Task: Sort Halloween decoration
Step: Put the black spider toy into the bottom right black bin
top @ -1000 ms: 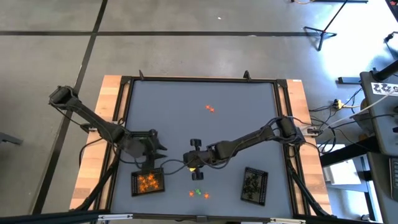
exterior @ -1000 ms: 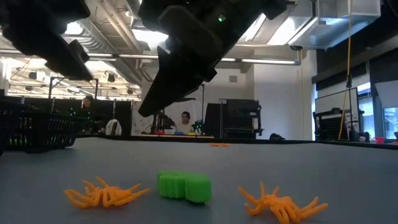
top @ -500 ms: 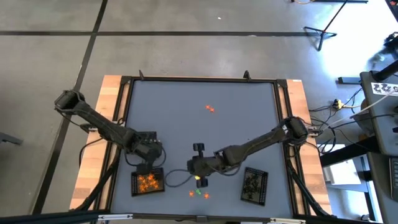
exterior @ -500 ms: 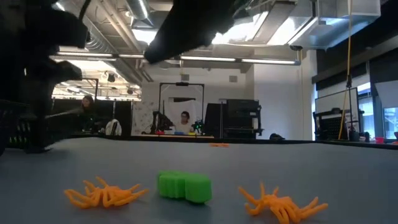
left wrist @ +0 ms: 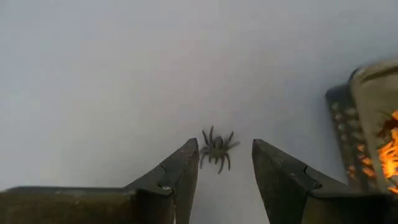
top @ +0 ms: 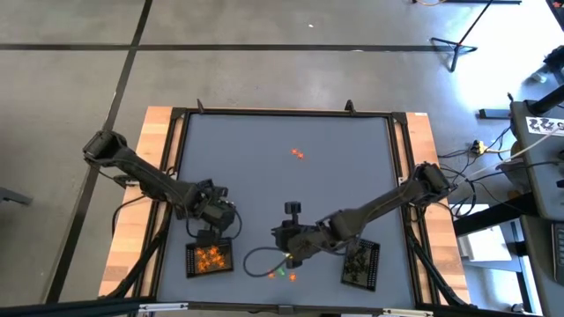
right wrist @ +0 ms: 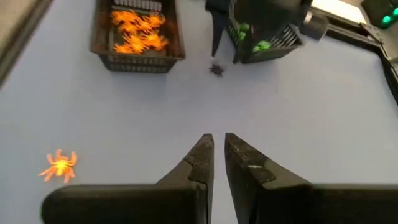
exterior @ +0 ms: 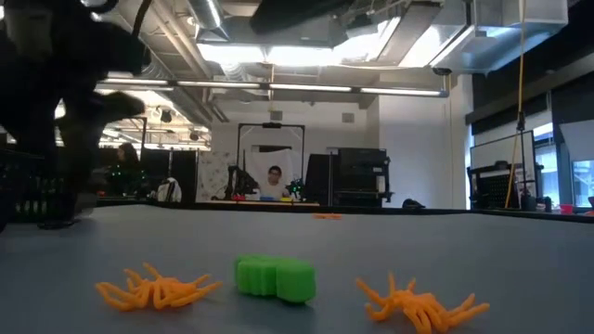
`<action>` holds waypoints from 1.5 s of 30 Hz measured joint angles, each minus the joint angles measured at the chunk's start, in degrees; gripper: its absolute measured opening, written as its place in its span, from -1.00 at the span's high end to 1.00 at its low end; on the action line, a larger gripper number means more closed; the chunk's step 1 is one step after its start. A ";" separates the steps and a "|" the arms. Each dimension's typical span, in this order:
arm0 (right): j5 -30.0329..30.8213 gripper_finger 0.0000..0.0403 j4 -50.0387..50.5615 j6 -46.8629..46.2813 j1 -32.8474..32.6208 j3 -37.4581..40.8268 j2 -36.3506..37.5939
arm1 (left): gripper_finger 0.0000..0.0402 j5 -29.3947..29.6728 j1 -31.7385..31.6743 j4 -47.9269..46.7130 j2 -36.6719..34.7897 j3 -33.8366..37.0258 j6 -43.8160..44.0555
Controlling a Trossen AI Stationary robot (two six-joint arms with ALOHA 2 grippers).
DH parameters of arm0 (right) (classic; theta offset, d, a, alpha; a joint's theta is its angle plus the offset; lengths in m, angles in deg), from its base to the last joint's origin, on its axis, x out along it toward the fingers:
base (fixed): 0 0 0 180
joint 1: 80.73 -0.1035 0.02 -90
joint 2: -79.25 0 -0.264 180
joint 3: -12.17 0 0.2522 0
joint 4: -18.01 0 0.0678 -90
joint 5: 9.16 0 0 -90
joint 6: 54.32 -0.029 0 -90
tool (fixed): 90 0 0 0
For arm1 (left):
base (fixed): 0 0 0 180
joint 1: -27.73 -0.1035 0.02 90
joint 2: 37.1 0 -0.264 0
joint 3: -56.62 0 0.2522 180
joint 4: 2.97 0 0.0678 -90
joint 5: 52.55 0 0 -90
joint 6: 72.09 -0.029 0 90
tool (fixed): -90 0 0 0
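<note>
High view: left arm reaches in from the bench's left edge, elbow out, left gripper point(top: 214, 231) pointing down just above the tray of orange spiders point(top: 210, 258) near the front edge. Left wrist view – fingers point(left wrist: 180, 174) apart with a clear gap, nothing held, a small black spider point(left wrist: 216, 149) lying on the grey bench point(top: 264, 176) just ahead of the tips.

Right arm stretches from the right edge across the front, low and long, right gripper point(top: 289, 255) above the loose pieces at front centre (its fingers point(right wrist: 199, 158) nearly together, only a thin slit, empty).

Low view: two orange spiders point(exterior: 158, 287) and point(exterior: 418, 301) flank a green piece point(exterior: 275, 276) on the bench. A second tray with dark pieces point(top: 360, 262) sits front right – one more orange pair point(top: 298, 154) lies mid-bench, well apart.
</note>
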 joint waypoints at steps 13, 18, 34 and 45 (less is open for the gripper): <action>0.59 0.80 -9.52 -0.34 0.13 8.62 3.63 | 0.28 -0.50 0.05 -5.59 3.19 -4.29 -6.85; 0.18 0.80 -28.70 -1.29 0.15 23.95 10.98 | 0.28 -0.69 0.02 -5.18 7.34 -4.28 -8.92; -1.04 0.80 -50.50 -1.38 0.17 39.52 15.08 | 0.31 -1.14 -2.57 -3.89 15.10 -4.46 -12.06; -1.30 0.80 -50.96 -1.28 0.17 39.50 15.08 | 0.96 -1.85 -2.71 -3.40 15.26 -4.86 -12.62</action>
